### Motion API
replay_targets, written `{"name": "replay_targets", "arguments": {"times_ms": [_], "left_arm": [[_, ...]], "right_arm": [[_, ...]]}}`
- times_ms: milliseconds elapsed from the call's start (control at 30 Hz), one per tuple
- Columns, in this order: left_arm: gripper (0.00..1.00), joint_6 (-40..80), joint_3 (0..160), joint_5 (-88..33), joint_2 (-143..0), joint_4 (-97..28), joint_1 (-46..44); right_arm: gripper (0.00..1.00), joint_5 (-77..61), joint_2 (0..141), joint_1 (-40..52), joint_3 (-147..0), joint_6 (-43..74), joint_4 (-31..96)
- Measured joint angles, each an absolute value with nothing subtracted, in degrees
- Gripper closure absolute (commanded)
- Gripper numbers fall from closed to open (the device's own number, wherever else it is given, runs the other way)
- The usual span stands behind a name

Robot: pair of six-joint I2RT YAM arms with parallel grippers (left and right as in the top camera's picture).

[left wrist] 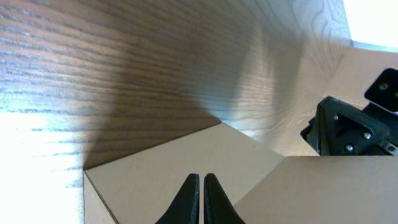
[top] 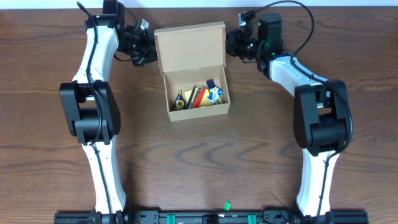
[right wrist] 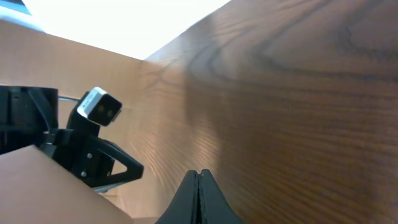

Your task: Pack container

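Overhead, reading left to right: the left gripper [left wrist: 201, 179] sits in the upper left of the frame, just beside the left edge of the flap lid [top: 189, 45]. In its wrist view the two fingers are pressed together with nothing between them, tips over the tan card. We cannot tell whether they touch it. The cardboard box [top: 200, 112] stands upper centre on the wooden table [top: 186, 168], its lid swung open toward the top of the frame. A cluster of small items [top: 199, 96], yellow, red, blue and black, lies inside on the box floor. They are too small to name individually. We see no loose items on the table around the box. The right gripper [right wrist: 199, 174] is at upper right, just beside the right edge of the lid. Its fingers are likewise together and empty, with bare wood grain beyond them. Judgement: loading looks done or nearly so. What remains is folding the lid down over the contents. With both grippers flanking the flap, closing appears to be the step in hand.
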State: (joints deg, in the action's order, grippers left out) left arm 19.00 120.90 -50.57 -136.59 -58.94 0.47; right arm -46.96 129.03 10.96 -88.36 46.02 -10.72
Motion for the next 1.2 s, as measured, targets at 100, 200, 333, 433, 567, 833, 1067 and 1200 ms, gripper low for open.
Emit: {"name": "replay_targets", "arguments": {"times_ms": [100, 200, 333, 433, 567, 833, 1067, 1200], "left_arm": [[0.95, 18.06, 120.90, -50.54, -136.59, -60.03, 0.40], [0.94, 17.37, 120.90, -49.45, -136.03, -61.08, 0.12], [0.94, 16.32, 120.90, -45.95, -133.51, -63.00, -0.54], [0.94, 15.46, 120.90, -43.62, -130.21, -64.23, -1.23], [0.94, 14.02, 120.90, -42.28, -128.20, -66.67, -1.91], [0.94, 11.49, 120.92, -39.83, -128.16, -68.58, -1.96], [0.95, 9.50, 120.90, -36.67, -128.16, -67.94, -2.04], [0.94, 8.49, 120.90, -34.83, -128.16, -66.85, -2.15]], "right_arm": [[0.99, -47.18, 128.35, 11.05, -88.36, 44.38, -7.81], [0.99, -47.09, 126.85, 11.11, -88.36, 41.85, -4.43], [0.99, -46.83, 124.40, 11.18, -88.36, 39.11, -1.34], [0.99, -46.74, 122.48, 11.18, -88.36, 37.43, 0.25], [0.99, -46.50, 121.19, 11.31, -88.36, 35.29, 2.52], [0.99, -44.64, 119.98, 11.90, -88.36, 30.72, 8.60], [0.99, -44.16, 119.94, 12.16, -88.36, 27.77, 9.76], [0.99, -43.83, 119.90, 12.53, -88.36, 24.99, 13.30]]}}
